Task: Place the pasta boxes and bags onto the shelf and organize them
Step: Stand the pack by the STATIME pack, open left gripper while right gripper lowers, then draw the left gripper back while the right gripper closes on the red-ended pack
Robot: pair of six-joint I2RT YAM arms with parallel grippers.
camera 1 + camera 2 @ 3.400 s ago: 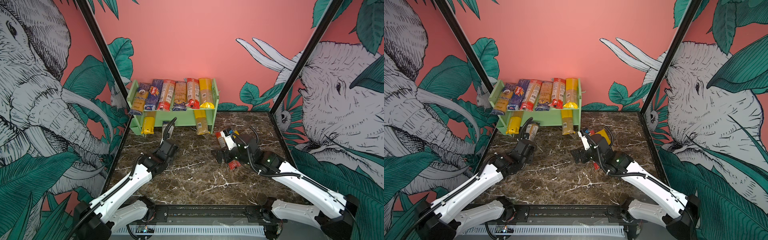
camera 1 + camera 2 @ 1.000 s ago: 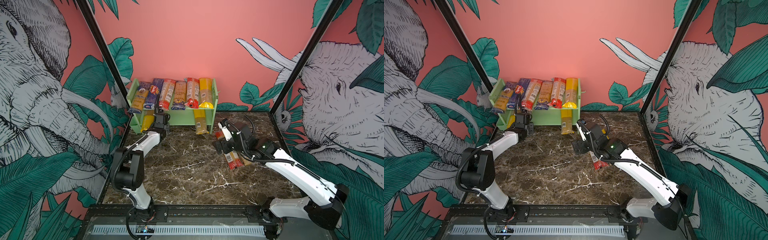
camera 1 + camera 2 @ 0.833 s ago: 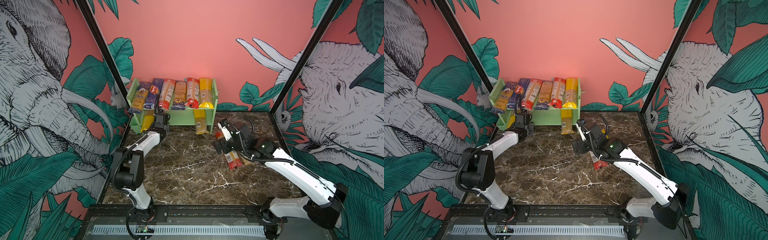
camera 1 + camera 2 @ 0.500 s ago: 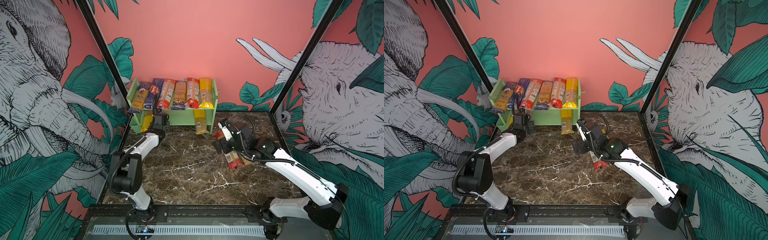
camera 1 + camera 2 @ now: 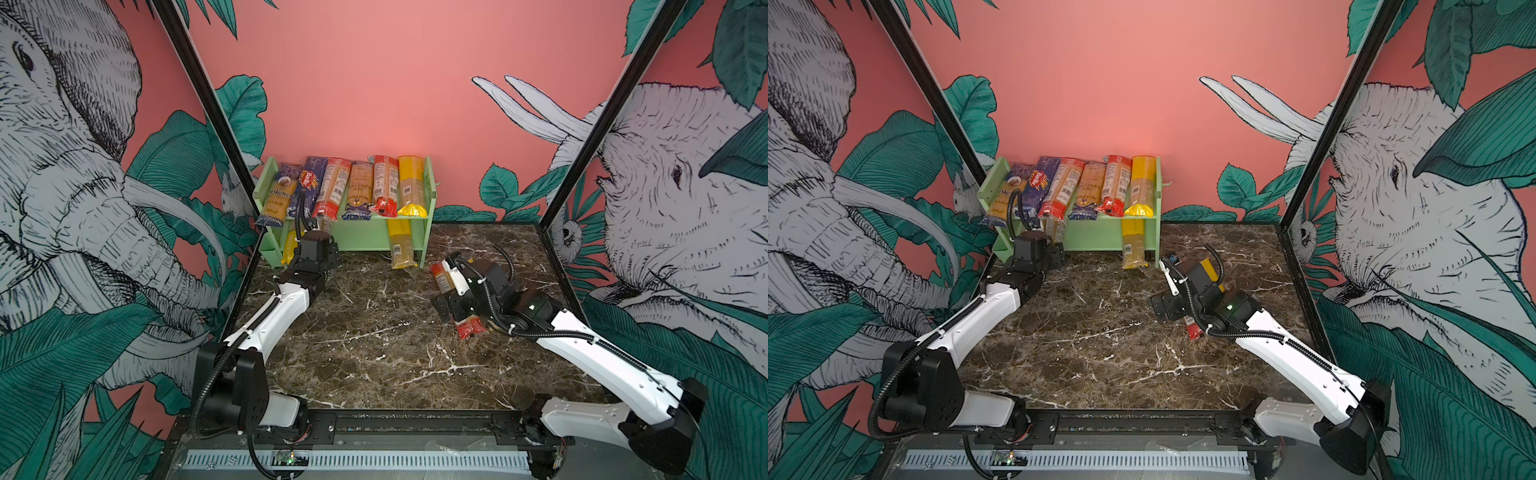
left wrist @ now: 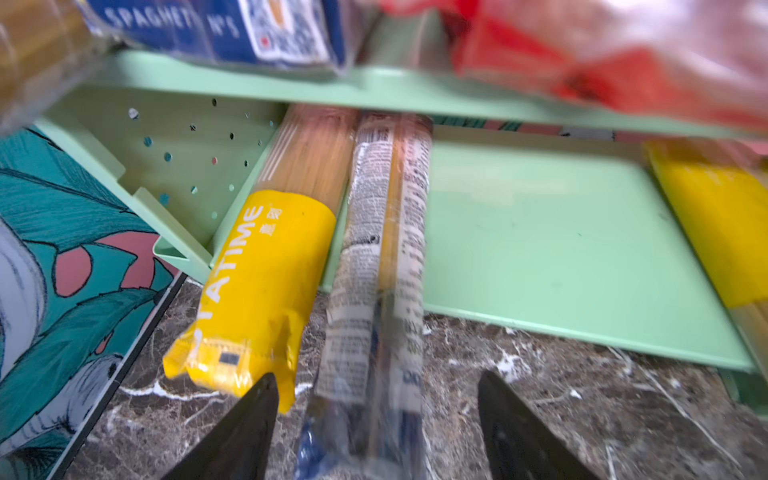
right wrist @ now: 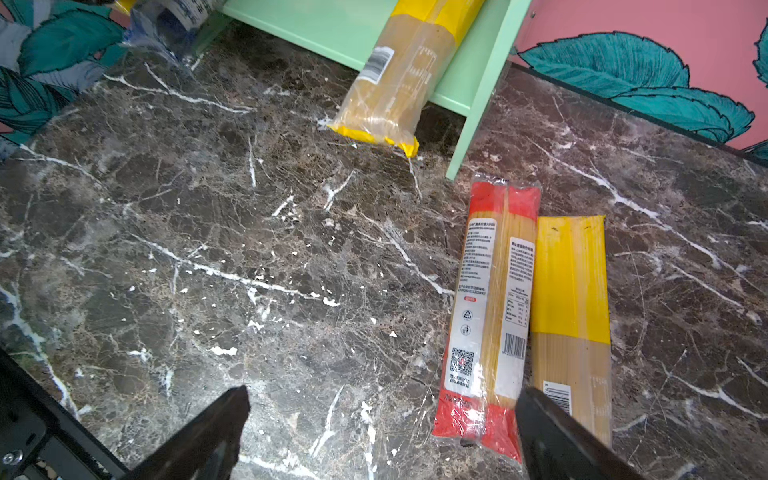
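At lower shelf point(image 6: 540, 249) | left tool point(image 6: 376, 376) apart astride labelled pack point(image 6: 382, 249) | right tool point(image 7: 382, 392) apart near red pack point(image 7: 490, 311)

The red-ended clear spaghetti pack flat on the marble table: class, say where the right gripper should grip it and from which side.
Probably across its narrow width near mid-length, from above: the red-ended clear spaghetti pack lies flat and long, so the middle balances. The yellow-banded clear pack lies against one long edge, so entry there looks tight.

"SPAGHETTI N°5" on blue box point(image 6: 216, 29); "ATIME" on yellow pack point(image 6: 266, 282)
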